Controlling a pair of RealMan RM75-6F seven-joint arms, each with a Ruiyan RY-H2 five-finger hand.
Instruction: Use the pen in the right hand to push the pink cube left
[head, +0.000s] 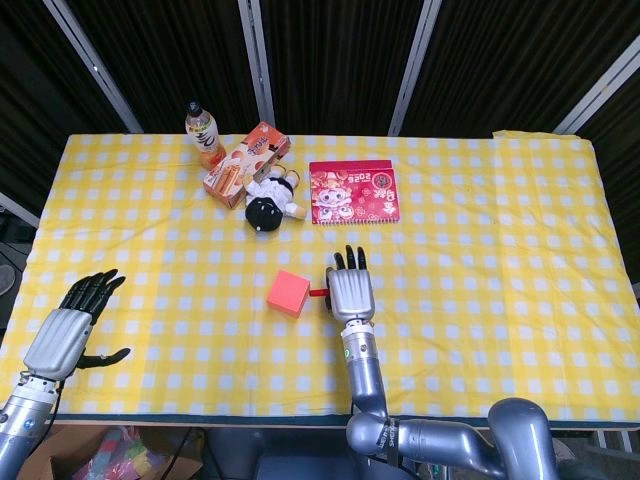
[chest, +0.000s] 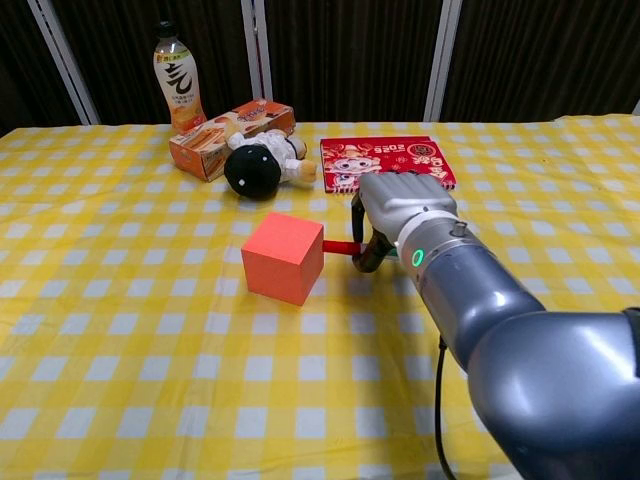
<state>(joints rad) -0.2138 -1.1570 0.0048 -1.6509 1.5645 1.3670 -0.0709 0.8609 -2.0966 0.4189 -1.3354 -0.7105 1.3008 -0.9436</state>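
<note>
Sitting near the middle of the worktop (head: 500, 330), the pink cube (head: 289, 292) rests flat on the yellow checked cloth, a little toward the near edge. In the chest view its right face meets the tip of the red pen (chest: 340, 247), which lies level and points left; whether the tip truly presses the face or stops just short cannot be told. The pen runs back into the right robot hand (head: 349, 294), whose fingers are curled round it with the back of the hand turned up. That robot hand stands just beside the cube on its right, and its grey forearm reaches back to the near edge of the worktop.

Beyond the cube, toward the far side, a small plush doll (head: 268, 203) with a black head lies on the cloth. Just beside the doll on the left is an orange carton (head: 246, 163), set at a slant, and a drink bottle (head: 202, 132) stands upright at the carton's far left end. A red booklet (head: 353, 191) with a cartoon cover lies flat to the right of the doll, close to it but apart.

Well away at the near left corner, the left robot hand (head: 68, 328) hovers at the worktop's edge with its dark fingers spread and nothing in them.
</note>
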